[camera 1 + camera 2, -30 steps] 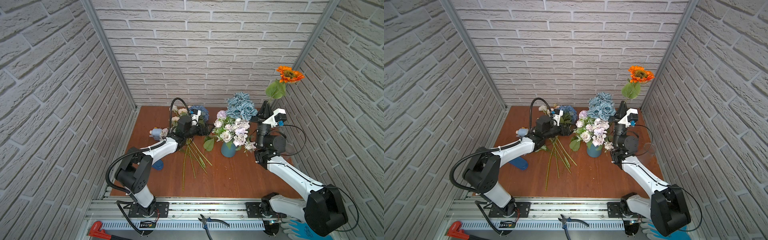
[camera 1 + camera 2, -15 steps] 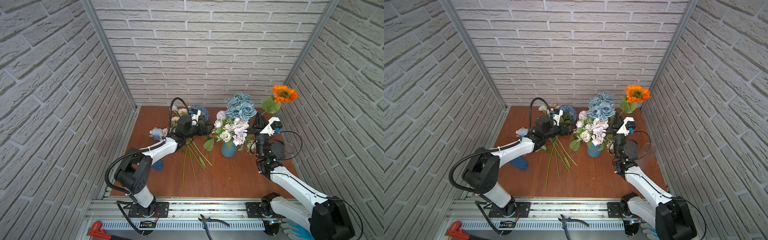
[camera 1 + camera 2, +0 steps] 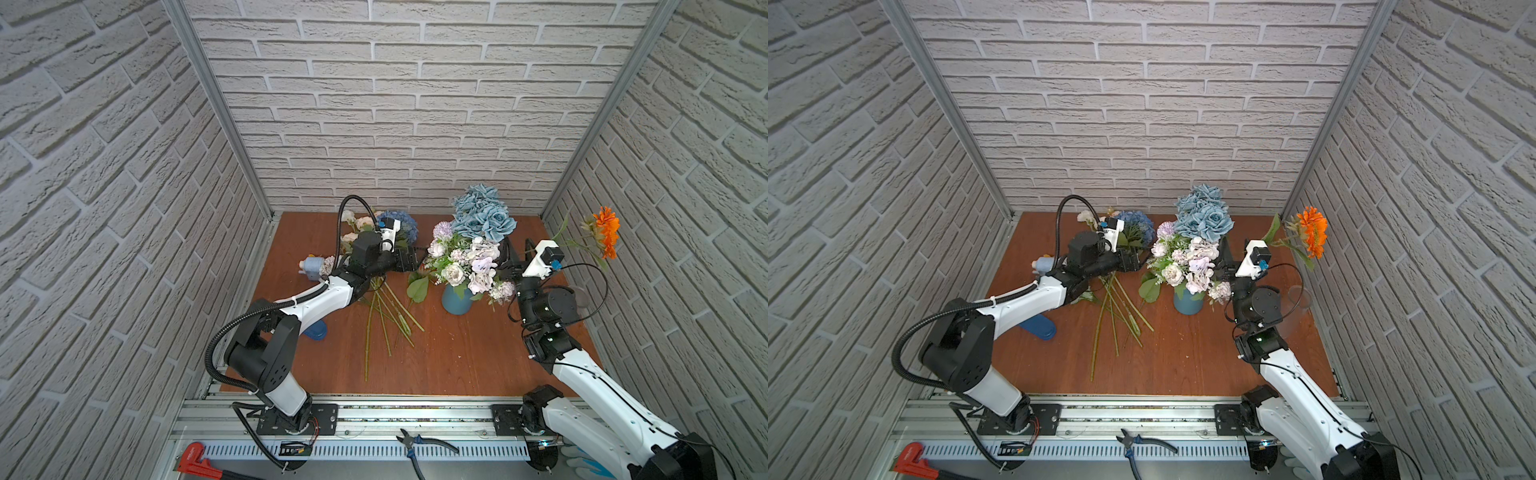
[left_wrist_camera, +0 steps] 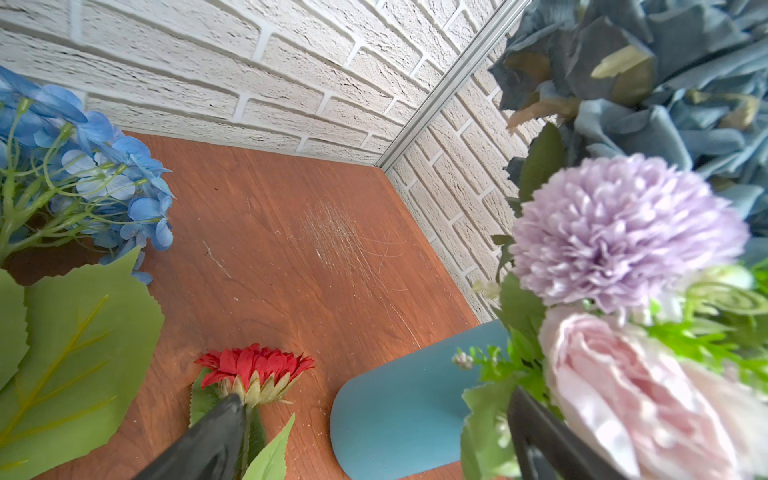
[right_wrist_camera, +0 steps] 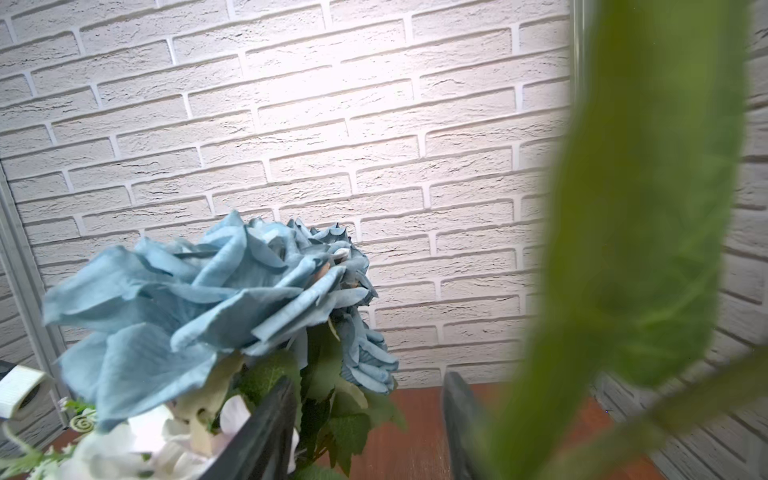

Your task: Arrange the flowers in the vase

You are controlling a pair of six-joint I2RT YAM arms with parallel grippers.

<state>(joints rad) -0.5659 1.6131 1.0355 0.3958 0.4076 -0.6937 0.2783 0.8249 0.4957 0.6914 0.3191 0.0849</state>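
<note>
Bunches in the one matte teal ceramic vase (image 3: 456, 301) number two: dusty-blue fabric roses (image 3: 482, 214) at its back and a lilac-white mixed cluster (image 3: 465, 266) over its mouth. One orange daisy-like bloom (image 3: 606, 232) on a long green stem leans away from the vase toward the side wall; whether its foot sits in the vase cannot be told. The right hand (image 3: 515, 257), just beside the vase, has its two fingers apart, nothing seen between them. The left hand (image 3: 413, 261), on the vase's other side, is spread wide and empty. Beyond it from the vase, one blue hydrangea (image 3: 401, 224) and one cream-white rose bunch (image 3: 365, 222) lie on the brown wooden desk (image 3: 457, 365); one red daisy (image 4: 253, 368) lies near the vase.
</note>
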